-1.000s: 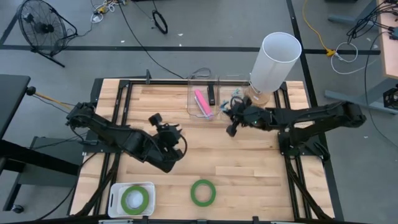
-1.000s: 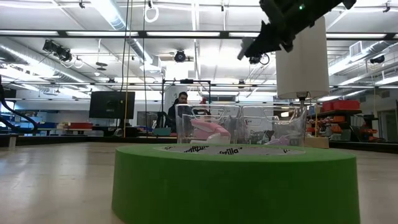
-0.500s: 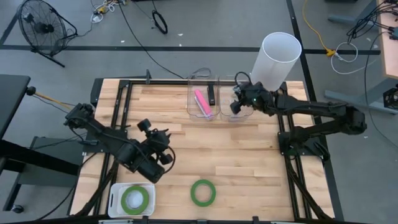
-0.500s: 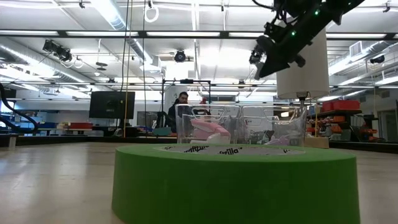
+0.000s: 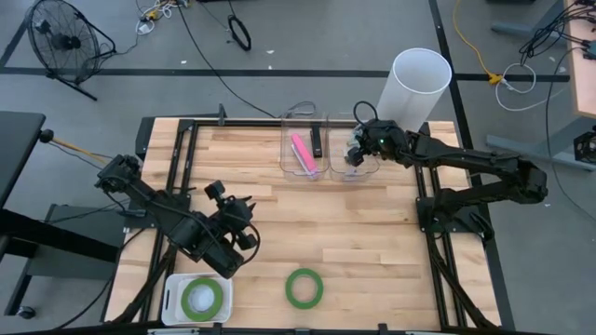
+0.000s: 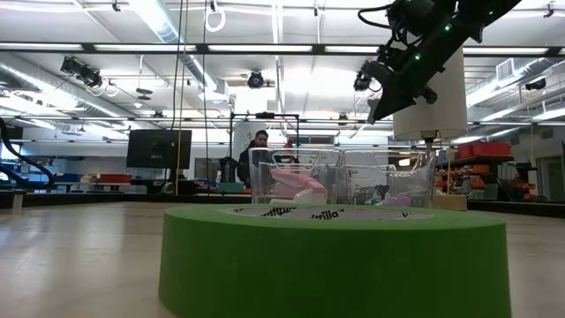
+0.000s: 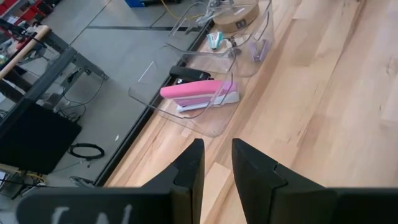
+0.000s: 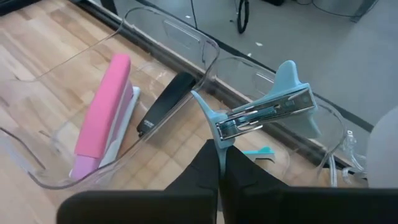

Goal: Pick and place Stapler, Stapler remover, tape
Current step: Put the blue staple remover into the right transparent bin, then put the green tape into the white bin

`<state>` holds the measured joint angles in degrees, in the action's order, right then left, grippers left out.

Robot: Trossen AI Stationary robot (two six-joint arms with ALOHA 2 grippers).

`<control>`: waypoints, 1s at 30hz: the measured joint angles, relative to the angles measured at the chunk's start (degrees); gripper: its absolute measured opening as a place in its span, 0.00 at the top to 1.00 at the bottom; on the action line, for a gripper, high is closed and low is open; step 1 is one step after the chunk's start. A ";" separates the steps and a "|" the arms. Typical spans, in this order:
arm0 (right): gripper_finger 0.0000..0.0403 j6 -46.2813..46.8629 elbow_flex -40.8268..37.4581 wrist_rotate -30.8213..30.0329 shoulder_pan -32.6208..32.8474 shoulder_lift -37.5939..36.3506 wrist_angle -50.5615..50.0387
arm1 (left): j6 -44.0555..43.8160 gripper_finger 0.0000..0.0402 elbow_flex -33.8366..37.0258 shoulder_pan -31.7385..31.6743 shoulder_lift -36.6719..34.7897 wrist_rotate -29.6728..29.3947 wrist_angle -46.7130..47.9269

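My right gripper [image 5: 355, 154] is shut on a teal staple remover [image 8: 267, 112] above the right clear bin [image 5: 358, 172]; it also shows in the low view [image 6: 375, 104]. A pink stapler [image 5: 302, 153] and a black stapler [image 8: 165, 102] lie in the left clear bin [image 5: 287, 158]. One green tape roll [image 5: 304, 288] lies flat on the table near the front edge. Another green roll [image 5: 203, 298] lies in a white tray. My left gripper [image 5: 233, 203] is slightly open and empty over the table's left half. The pink-red roll is out of view. My right gripper pinches the staple remover by the lower tip of its teal plastic body [image 8: 219, 138] between its two fingers. The fingers slant down from the table's right side. The remover stands up past the fingertips, its metal jaws [image 8: 261, 115] sideways, lifted clear above the bin.
A tall white cylinder [image 5: 414, 88] stands at the far right, just behind the right bin. Small teal [image 7: 214, 40] and purple [image 7: 261, 50] items lie in that bin. The white tray [image 5: 172, 298] sits at the front left corner. Bare wood lies mid-table.
My right gripper has carried the staple remover from over the middle of the table toward the far edge, ending above the right clear bin. My left gripper has drawn back toward the table's near left.
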<state>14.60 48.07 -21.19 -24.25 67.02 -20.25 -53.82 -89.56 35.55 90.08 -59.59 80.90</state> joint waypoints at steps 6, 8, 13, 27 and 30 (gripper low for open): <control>0.96 -0.05 0.00 -0.78 0.00 0.00 -0.11 | 0.00 0.79 0.02 0.00 0.00 0.00 -0.04; 0.93 -0.11 0.00 -0.90 0.00 0.00 -0.18 | -0.02 0.79 0.02 0.00 0.00 0.00 -0.07; 0.83 -0.27 0.00 -2.34 0.00 0.00 -0.16 | -0.01 0.79 0.02 0.00 0.00 -0.41 -0.09; 0.62 -0.80 0.00 11.81 0.37 0.02 4.37 | 6.66 0.79 0.07 0.00 1.15 3.56 -9.35; 0.61 -1.56 0.00 15.97 1.61 0.02 4.92 | 9.28 0.79 0.07 -0.10 2.93 5.36 -12.58</control>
<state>13.04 48.07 -5.22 -22.64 67.05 -15.33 -44.54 -89.49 35.45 93.01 -54.23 68.32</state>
